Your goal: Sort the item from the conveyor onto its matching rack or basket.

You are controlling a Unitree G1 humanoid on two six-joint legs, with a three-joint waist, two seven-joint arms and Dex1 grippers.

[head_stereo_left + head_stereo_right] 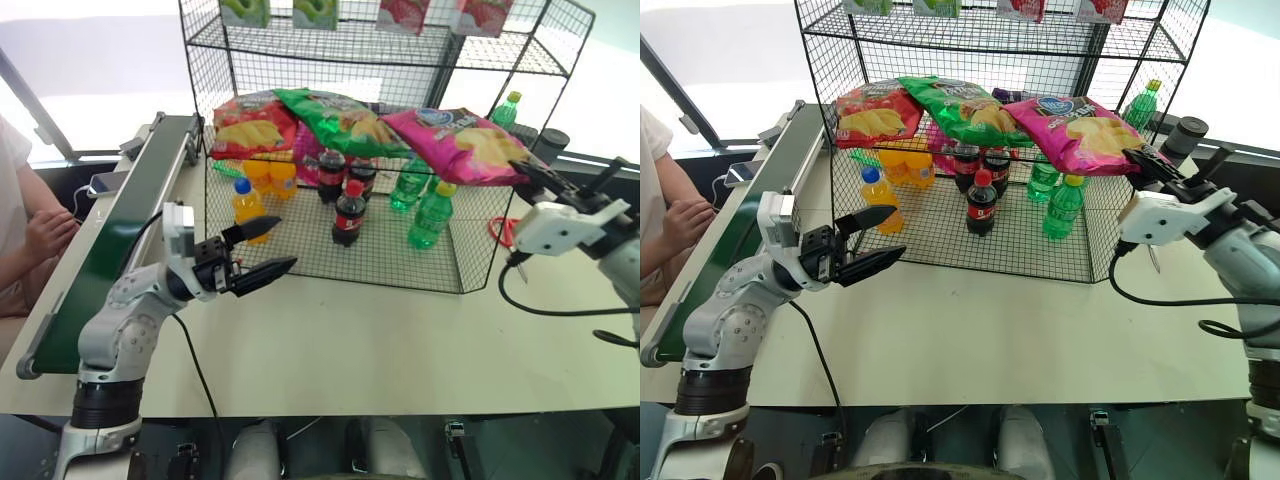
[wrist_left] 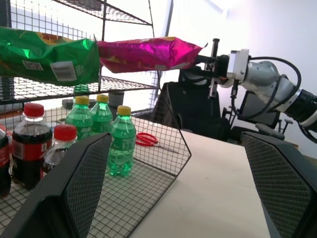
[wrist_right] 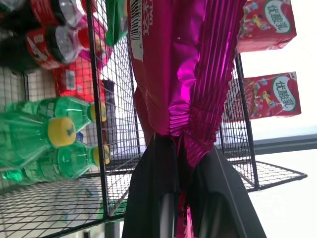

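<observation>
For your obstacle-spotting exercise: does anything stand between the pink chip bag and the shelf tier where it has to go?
Nothing visible does. The pink chip bag already lies over the rack tier beside the green chip bag, its end pinched in the right gripper.

The left arm is bent at the elbow and held low on the robot's left side, forearm directed inward to the right. The left gripper [image 1: 262, 252] has its two black tapered fingers [image 1: 250, 230] spread wide apart with nothing between them. The right arm is extended forward and inward from the right side. The right gripper [image 1: 1147, 165], mounted on a white wrist housing, has its black fingers [image 3: 158, 188] closed on the crimped edge of a glossy magenta-pink chip bag [image 1: 1085, 130].
</observation>
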